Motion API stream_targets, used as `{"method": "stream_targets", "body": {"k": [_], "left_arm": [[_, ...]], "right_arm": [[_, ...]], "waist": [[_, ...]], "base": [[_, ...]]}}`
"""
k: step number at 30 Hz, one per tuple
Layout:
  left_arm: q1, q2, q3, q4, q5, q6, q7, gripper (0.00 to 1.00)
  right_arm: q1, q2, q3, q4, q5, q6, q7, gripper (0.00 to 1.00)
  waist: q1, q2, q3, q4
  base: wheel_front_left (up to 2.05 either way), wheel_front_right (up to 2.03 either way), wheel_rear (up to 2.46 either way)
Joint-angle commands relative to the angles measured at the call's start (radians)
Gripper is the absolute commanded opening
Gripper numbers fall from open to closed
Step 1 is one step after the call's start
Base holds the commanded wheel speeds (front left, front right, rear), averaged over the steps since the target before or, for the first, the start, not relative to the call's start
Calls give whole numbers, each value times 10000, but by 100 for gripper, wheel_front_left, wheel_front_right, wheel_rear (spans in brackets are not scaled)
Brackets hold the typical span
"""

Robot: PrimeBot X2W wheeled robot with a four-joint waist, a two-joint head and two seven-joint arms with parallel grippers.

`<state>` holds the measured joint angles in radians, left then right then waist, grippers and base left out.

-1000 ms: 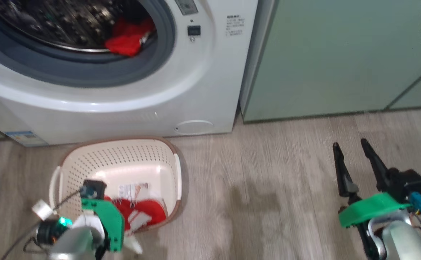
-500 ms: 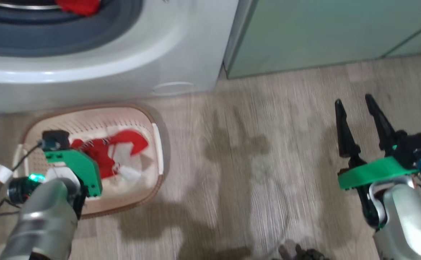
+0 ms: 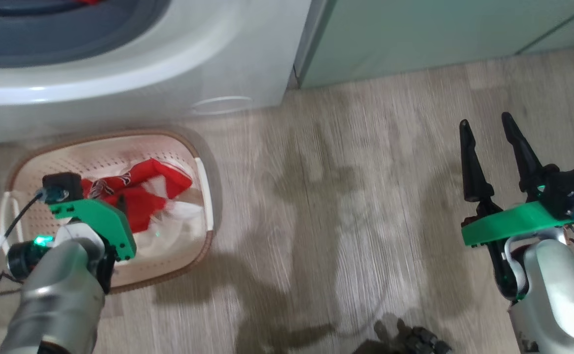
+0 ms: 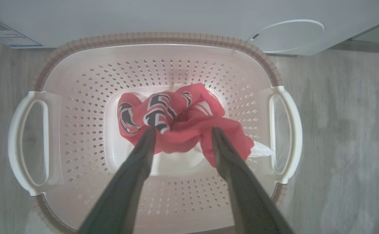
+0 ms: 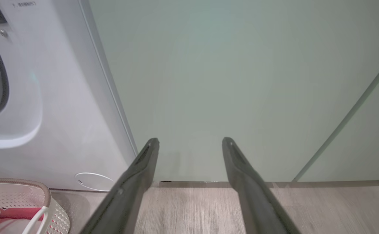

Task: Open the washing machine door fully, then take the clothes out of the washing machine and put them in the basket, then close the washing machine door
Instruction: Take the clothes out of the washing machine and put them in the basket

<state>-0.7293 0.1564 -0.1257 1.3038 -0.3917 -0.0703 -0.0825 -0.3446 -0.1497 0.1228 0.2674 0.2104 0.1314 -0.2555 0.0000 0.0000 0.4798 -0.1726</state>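
Note:
The cream perforated basket (image 3: pixel 203 177) (image 4: pixel 157 39) stands on the floor in front of the white washing machine (image 3: pixel 134 83) (image 5: pixel 62 97). A red garment with white patches (image 4: pixel 176 117) (image 3: pixel 139 189) lies loose on the basket's floor. My left gripper (image 4: pixel 182 131) hangs open just above it, one fingertip on each side, gripping nothing. My right gripper (image 3: pixel 484 123) (image 5: pixel 191 141) is open and empty over bare floor to the right, pointing at the pale green cabinet. A sliver of red (image 3: pixel 84 1) shows at the drum gasket's edge. The washing machine door is out of view.
Pale green cabinets (image 3: pixel 414 34) (image 5: pixel 241 81) stand right of the washer. Wood-look floor (image 3: pixel 341 196) spreads between the basket and my right arm. The washer's small round flap (image 3: pixel 223 104) (image 4: pixel 286 34) sits just behind the basket. A dark object (image 3: pixel 414 339) lies at the bottom edge.
The head camera has tilted down, so the washer slid up the view. The red garment now lies bunched up on the basket floor, free of my left gripper's fingers. The right arm barely moved.

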Motion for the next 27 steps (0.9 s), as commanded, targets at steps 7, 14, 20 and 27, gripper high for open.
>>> {"method": "stream_targets", "body": {"k": [7,14,20,27], "left_arm": [[482,147,75,-131,-68,-351,-1122,100],[903,122,153,-972,-349,-573,-1775,100],[1863,299,352,-3359,-523,-599,-1789,100],[3118,624,803,-5360,-752,-602,-1790,100]], "right_arm": [[585,50,261,-68,-22,-7,-63,100],[1041,23,307,43,31,-7,-63,100],[1447,66,201,49,42,-7,-63,100],[1850,167,168,3,44,-7,-63,100]], "waist": [[0,0,-1500,496],[0,0,-2727,822],[0,0,-3559,1107],[0,0,-4292,1242]], "base": [[0,0,0],[0,0,0],[0,0,0],[0,0,0]]}}
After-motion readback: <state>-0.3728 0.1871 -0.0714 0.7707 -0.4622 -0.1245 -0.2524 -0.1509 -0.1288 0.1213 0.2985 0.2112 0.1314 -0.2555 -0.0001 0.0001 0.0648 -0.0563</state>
